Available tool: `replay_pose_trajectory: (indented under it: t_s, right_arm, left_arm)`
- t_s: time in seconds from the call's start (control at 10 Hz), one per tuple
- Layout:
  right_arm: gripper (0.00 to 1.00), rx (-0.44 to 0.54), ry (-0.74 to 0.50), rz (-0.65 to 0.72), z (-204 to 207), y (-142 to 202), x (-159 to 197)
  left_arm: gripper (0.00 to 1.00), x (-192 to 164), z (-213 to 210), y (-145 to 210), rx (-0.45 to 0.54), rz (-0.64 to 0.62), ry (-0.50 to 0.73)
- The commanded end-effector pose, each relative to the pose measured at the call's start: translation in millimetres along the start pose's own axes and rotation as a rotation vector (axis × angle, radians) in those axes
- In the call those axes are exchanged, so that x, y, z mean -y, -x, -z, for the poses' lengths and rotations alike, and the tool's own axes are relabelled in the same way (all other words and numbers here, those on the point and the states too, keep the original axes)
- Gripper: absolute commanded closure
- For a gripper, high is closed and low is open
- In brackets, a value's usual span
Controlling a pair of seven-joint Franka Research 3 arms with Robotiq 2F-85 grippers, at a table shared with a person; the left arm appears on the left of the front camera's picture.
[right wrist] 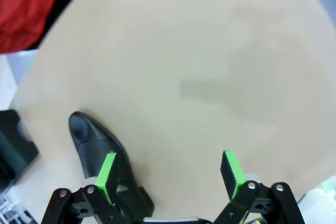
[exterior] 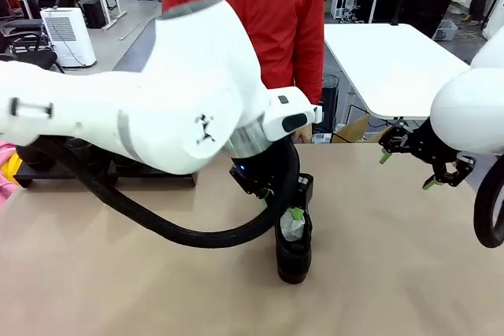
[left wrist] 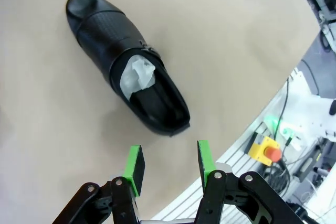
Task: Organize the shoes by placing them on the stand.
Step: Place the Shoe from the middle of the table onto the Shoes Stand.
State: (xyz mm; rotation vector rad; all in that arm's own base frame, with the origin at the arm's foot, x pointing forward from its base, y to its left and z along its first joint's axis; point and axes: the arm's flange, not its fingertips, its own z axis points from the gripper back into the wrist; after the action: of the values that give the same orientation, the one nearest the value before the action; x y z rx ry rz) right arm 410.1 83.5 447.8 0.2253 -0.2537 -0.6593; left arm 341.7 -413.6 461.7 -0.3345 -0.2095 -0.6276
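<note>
We have our left gripper with its jaws parted and nothing between them, poised just above one shoe that lies on the tan table near the middle, a little toward our own edge. From the left wrist the shoe sits just ahead of the green pads, its heel opening nearest them and its toe pointing away, so the long axis runs roughly in line with our reach while the jaws stand across it; the white paper shows in the opening. Our judgement is that a short drop onto the heel collar would let us grasp it. Our right gripper hangs spread wide and empty near the right edge, farther from the shoe, so the left arm is the nearer one. We count one shoe in the open, and the stand lies by the far left edge, mostly hidden behind our left arm.
</note>
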Motion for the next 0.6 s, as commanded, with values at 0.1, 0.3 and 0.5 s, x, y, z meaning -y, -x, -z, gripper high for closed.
replay_pose_trajectory:
  t_s: [0.1,0.3,0.5]
  right_arm:
    - [0.00,-0.013,-0.024,-0.045,-6,3,-4]
    - [0.00,-0.013,-0.024,-0.045,-6,3,-4]
    - [0.00,-0.013,-0.024,-0.045,-6,3,-4]
  left_arm:
    - [0.45,1,38,-14,-0.032,-0.066,0.055]
    - [0.45,0,62,-16,-0.087,-0.105,0.003]
    - [0.45,-2,61,-18,-0.097,-0.188,-0.110]
